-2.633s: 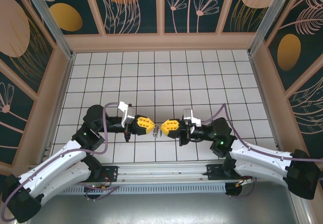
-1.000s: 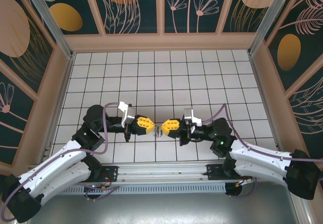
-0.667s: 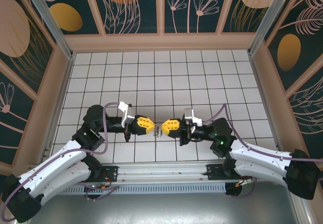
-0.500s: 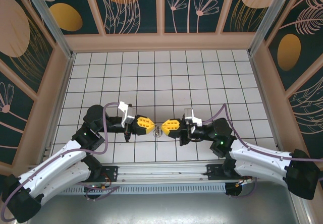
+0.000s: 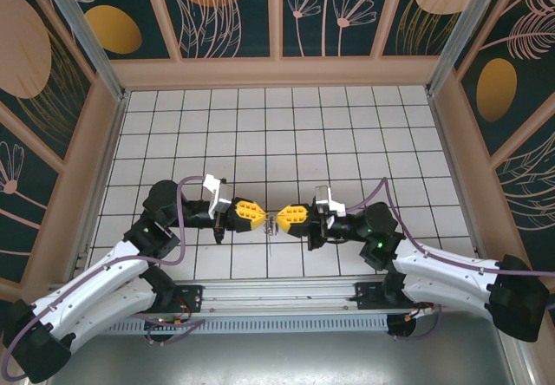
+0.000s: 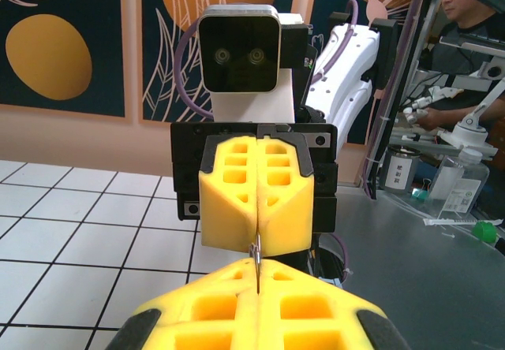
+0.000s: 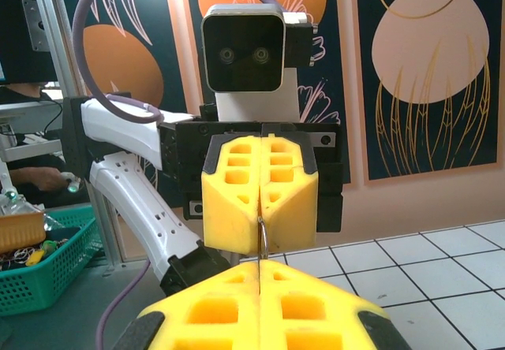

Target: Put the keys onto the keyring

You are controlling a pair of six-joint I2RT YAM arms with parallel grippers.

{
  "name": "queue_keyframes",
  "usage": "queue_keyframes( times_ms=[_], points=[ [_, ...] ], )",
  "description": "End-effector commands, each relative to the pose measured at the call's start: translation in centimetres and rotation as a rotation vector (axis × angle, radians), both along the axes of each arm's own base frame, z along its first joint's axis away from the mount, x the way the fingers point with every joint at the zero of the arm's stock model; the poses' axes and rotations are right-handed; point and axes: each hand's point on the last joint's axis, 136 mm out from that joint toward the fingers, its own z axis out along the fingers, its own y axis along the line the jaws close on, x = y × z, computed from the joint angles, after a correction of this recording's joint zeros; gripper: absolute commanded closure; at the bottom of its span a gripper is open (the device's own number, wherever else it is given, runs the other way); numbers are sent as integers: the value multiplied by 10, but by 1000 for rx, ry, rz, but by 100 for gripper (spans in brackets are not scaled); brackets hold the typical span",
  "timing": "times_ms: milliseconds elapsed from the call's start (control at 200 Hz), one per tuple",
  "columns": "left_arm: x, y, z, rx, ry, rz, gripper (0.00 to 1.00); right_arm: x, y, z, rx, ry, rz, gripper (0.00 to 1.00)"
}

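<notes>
Left tool (image 5: 262, 219): closed, fingers pressed flat together. Right tool (image 5: 280, 221): closed likewise. The two face each other tip to tip above the tiled desk (image 5: 286, 133), at 6 o'clock from its centre. The keys (image 5: 271, 223) sit as a small silver piece bridging the tips, left tool at its 9 o'clock and right tool at its 3 o'clock. Which tool grips it cannot be determined.
</notes>
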Motion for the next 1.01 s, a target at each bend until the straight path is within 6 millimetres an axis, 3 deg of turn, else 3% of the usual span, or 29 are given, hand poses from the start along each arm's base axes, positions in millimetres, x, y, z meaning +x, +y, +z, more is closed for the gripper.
queue_keyframes(
  times_ms=[0, 706, 1001],
  points=[
    [-5, 0, 13, -31, -48, -20, 100, 0, -3, 19, 59, -28, 2, 100],
    [-5, -1, 11, -21, -47, -14, 100, -1, -2, 25, 73, -46, 13, 100],
    [1, -2, 5, 1, -34, 30, 100, 2, -16, 13, 58, 9, -47, 100]
  ],
)
